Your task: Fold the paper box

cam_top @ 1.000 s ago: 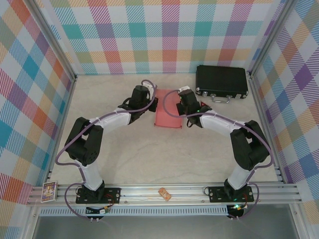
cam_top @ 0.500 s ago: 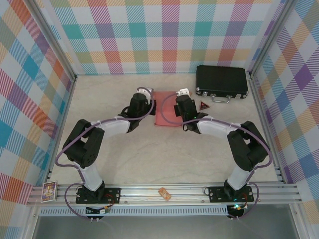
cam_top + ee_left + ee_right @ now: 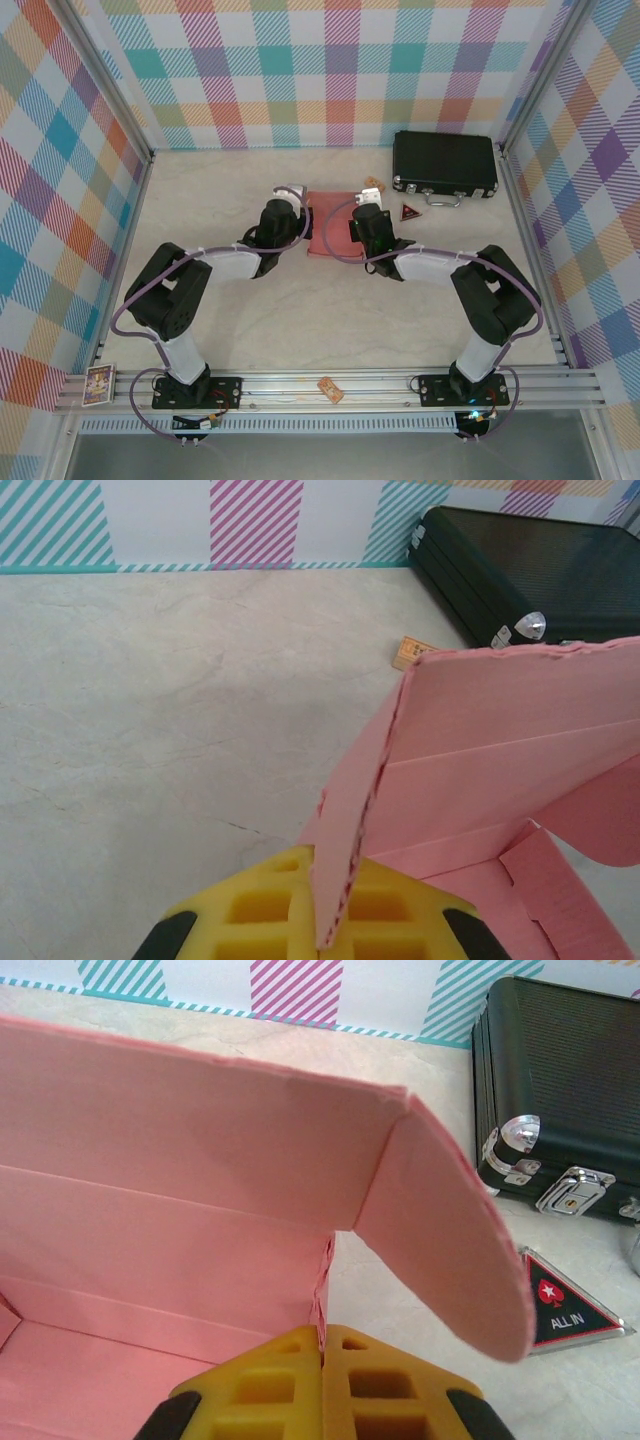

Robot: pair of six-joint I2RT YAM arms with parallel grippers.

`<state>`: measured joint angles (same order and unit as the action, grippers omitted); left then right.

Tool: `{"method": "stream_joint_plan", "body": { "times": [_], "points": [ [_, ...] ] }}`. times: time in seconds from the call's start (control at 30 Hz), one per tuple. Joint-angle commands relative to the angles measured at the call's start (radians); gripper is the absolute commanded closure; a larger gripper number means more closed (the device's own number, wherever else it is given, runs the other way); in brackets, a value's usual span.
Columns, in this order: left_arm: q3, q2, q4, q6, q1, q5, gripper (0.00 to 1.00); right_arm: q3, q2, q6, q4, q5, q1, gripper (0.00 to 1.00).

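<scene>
Two claws, one carton: the salmon-pink paper box (image 3: 330,235) sits half-raised toward the back of the table (image 3: 200,190). It lies between the two arms and apart from the black hard case (image 3: 445,165) to its right. The left gripper (image 3: 335,915) is pinched closed on the thin edge of the box's left side panel, which stands upright between its yellow pads. The right gripper (image 3: 322,1360) is likewise clamped tight, with the thin upright edge of the right side panel caught in its seam.

The cardboard looks light, thin and easily creased (the ragged die-cut edges suggest it would buckle if squeezed mid-panel). The scored fold lines and panel edges therefore appear the safest places to hold it. The box carries no printing. The only legible writing is "ALL IN", under a star, on the triangular marker (image 3: 562,1312) lying near the case.
</scene>
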<state>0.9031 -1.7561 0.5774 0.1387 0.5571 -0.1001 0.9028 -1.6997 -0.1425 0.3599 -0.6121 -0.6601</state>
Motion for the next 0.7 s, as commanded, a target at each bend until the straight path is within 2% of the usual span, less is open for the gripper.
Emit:
{"method": "stream_joint_plan", "body": {
  "times": [0.0,0.43,0.67],
  "points": [
    [-0.020,0.045,0.077,0.002,0.024,0.003,1.00,-0.017,0.041,-0.029,0.062,-0.003,-0.019,1.00],
    [-0.091,0.022,0.193,0.023,0.085,-0.074,1.00,-0.013,0.004,-0.107,0.091,-0.119,-0.070,1.00],
    [-0.091,0.015,0.190,0.034,0.095,-0.085,0.88,-0.017,-0.013,-0.123,0.091,-0.137,-0.075,1.00]
  ]
}}
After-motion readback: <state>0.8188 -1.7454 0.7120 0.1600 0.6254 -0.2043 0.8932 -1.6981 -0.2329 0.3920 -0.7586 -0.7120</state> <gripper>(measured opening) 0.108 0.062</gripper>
